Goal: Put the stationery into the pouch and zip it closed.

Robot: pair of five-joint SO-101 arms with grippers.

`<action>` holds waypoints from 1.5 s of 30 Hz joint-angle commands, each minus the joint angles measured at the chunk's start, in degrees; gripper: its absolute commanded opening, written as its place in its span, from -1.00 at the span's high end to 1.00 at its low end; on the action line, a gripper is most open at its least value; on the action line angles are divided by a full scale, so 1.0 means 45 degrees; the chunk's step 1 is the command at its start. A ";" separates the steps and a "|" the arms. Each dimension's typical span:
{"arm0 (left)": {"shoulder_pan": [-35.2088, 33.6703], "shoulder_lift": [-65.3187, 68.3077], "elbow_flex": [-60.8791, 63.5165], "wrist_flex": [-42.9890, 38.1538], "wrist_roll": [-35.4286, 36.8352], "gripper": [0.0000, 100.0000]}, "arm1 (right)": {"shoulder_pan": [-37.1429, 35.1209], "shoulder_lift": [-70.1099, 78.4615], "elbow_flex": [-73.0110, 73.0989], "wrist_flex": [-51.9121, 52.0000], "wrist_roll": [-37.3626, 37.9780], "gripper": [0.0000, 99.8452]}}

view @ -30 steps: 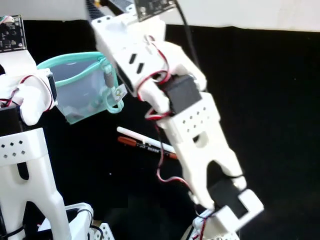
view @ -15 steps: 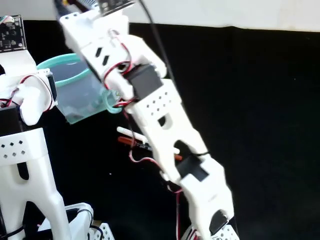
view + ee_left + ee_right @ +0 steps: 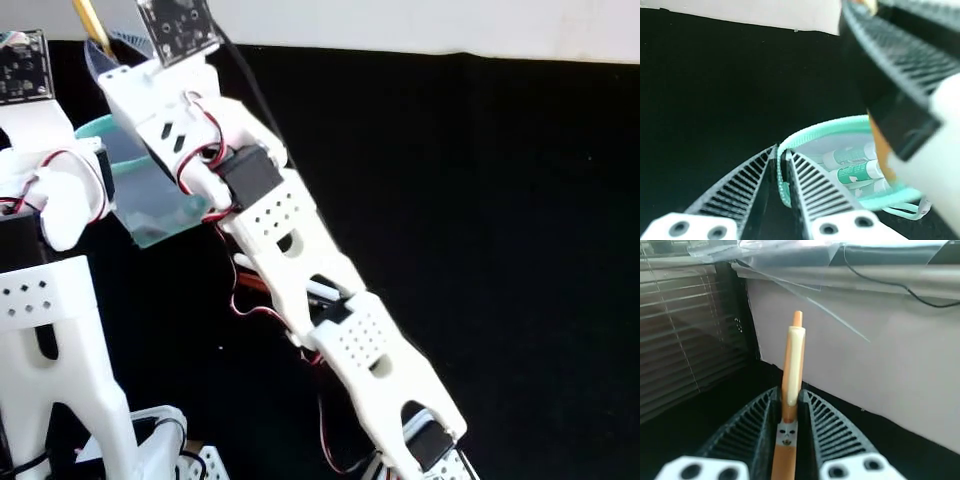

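Left pincer (image 3: 781, 153) nipping pouch (image 3: 812, 132) rim, mouth open

There's the orange plastic pen with a cream clip (image 3: 791, 370), bright between black ribbed jaws. And the clear soft pouch edged in mint-green zip (image 3: 815, 131); inside, white tubes with green labels (image 3: 855, 172), possibly markers. Under everything, a matte black worktop (image 3: 520, 200).

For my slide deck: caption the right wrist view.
Right gripper shut on an orange pen, a pale wall and window blinds behind.
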 commanded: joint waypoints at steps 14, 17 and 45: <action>-0.0166 0.1026 0.0322 0.0293 0.0098 0.98 | 0.0557 -0.0537 -0.1709 0.1690 0.0020 0.98; -0.0166 0.1045 0.0342 0.0293 0.0098 0.98 | 0.0557 -0.1397 -0.1709 0.2745 0.0039 0.98; -0.0127 0.1045 0.0361 0.0293 0.0098 0.98 | -0.0576 -0.5714 -0.1670 0.9582 0.5763 0.98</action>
